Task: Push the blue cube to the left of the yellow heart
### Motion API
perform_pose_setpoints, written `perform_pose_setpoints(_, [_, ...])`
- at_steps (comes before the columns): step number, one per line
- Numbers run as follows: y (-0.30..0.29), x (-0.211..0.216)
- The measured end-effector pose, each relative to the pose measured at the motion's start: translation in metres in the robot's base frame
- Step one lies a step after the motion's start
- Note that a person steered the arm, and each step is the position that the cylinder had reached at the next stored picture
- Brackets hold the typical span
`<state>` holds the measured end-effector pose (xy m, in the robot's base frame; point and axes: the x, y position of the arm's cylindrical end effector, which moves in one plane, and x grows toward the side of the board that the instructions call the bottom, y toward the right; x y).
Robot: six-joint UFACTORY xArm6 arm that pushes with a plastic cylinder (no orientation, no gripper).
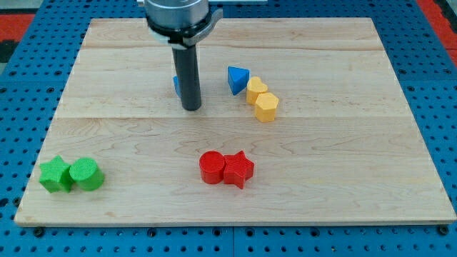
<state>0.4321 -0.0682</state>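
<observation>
My tip (191,107) rests on the wooden board (335,164), left of centre in the upper half. The blue cube (176,86) is almost fully hidden behind the rod; only a thin blue edge shows at the rod's left side, just above the tip. The yellow heart (255,89) lies to the right of the rod, touching a blue triangular block (238,79) on its upper left and a yellow hexagonal block (266,106) on its lower right.
A red cylinder (211,168) and a red star (238,169) touch each other at the lower middle. A green star-like block (55,175) and a green cylinder (86,173) sit together at the lower left corner.
</observation>
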Motion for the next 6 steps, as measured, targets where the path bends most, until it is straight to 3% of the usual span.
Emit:
perform_pose_setpoints(1, [-0.040,0.005])
perform_pose_setpoints(3, [-0.076,-0.080])
perform_pose_setpoints(4, [-0.051,-0.082])
perform_pose_setpoints(6, [-0.019,-0.040])
